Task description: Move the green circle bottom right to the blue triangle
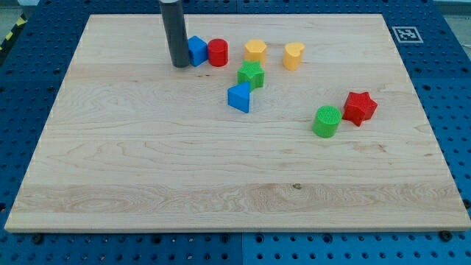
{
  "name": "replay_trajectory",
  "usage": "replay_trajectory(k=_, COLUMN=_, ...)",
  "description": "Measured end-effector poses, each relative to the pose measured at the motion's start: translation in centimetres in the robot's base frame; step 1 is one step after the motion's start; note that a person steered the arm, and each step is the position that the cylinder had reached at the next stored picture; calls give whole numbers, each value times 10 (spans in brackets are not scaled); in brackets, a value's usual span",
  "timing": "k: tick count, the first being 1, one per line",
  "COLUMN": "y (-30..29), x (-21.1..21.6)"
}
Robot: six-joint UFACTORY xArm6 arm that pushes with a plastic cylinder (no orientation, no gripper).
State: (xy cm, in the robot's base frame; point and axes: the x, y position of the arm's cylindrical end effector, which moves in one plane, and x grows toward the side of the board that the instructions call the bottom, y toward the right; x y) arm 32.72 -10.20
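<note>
**Rod tip waiting far from the green circle it must push**

Bare pale wood is filling the bottom of the view, the near stretch of a wooden board lying on a blue pegboard table. Nearest of the blocks, at about four o'clock from the board's centre, the green circle is sitting upright, with a red star just beside it at two o'clock.

Close to the middle, the blue triangle is lying with a green star just beside it at one o'clock. Along the far edge, a blue block is touching a red cylinder; a yellow hexagon-like block and another yellow block are standing further toward three o'clock.

The arm is ending in a dark rod with no jaws to open or shut. Its tip is resting at the blue block's nine o'clock side, well apart from the green circle.

By my judgement, the approach step is what is in hand and no push on the circle is under way. The next move is calling for the tip to travel round to the circle's three o'clock side, squeezing between circle and red star, then push toward nine o'clock until the circle is sitting at the triangle's five o'clock.

A black-and-white marker is showing at the table's far corner.
</note>
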Motion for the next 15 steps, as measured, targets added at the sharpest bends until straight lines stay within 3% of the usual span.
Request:
replay_trajectory(k=1, y=-14, x=1)
replay_trajectory(k=2, y=-44, x=30)
replay_trajectory(k=4, y=-31, x=98)
replay_trajectory(k=5, y=14, x=122)
replay_trajectory(k=9, y=298, x=191)
replay_trajectory(k=10, y=328, x=171)
replay_trajectory(k=11, y=336, x=150)
replay_trajectory(k=15, y=270, x=151)
